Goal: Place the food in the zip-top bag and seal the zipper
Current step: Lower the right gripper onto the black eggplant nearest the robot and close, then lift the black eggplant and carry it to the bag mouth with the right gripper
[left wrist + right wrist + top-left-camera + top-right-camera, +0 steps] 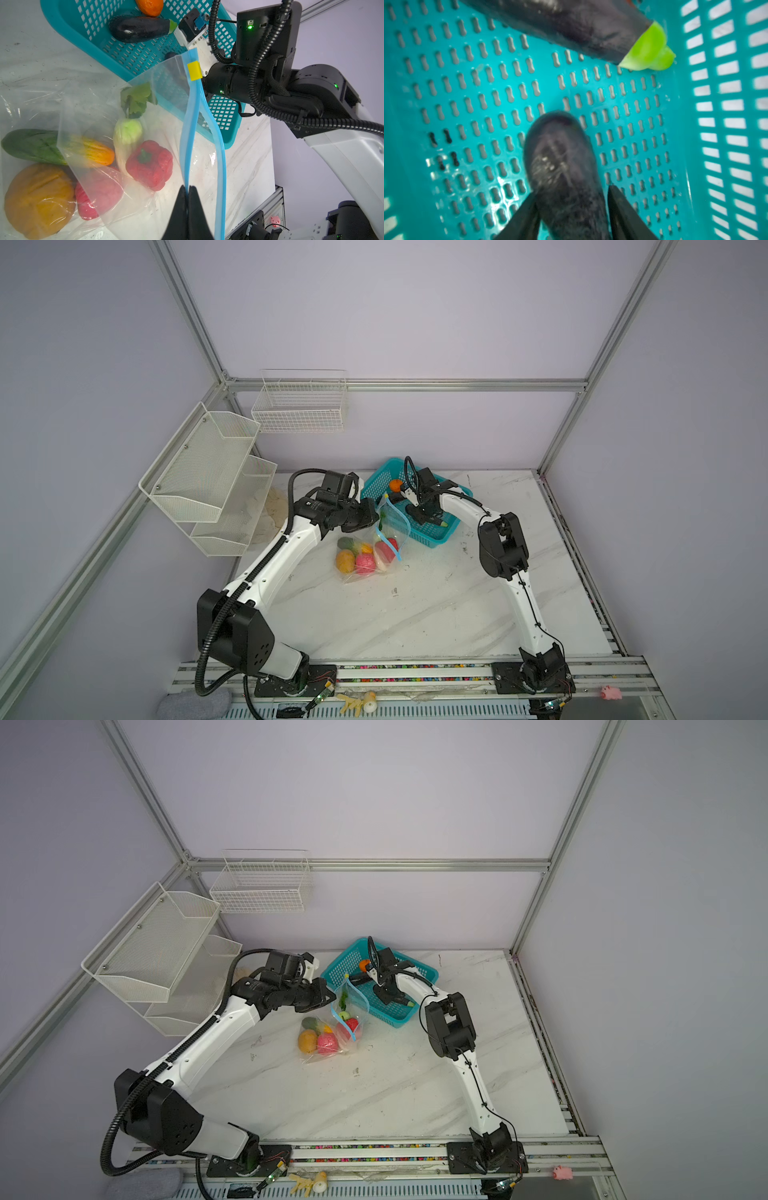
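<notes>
The zip-top bag [170, 128] of food [149, 164] is pinched at the zipper [188, 135] by the closed left gripper [188, 189]; a basket [716, 124] eggplant [564, 162] is straddled by the right gripper [573, 190], grasp unclear.

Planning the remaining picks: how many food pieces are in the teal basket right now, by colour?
Dark purple eggplants: 2
Orange fruit: 1
Total visible in the teal basket: 3

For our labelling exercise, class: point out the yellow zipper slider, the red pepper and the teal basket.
yellow zipper slider [194, 70]: left wrist view, centre of its face.
red pepper [153, 170]: left wrist view, red body below the stem.
teal basket [62, 12]: left wrist view, solid wall beside the holes.
</notes>
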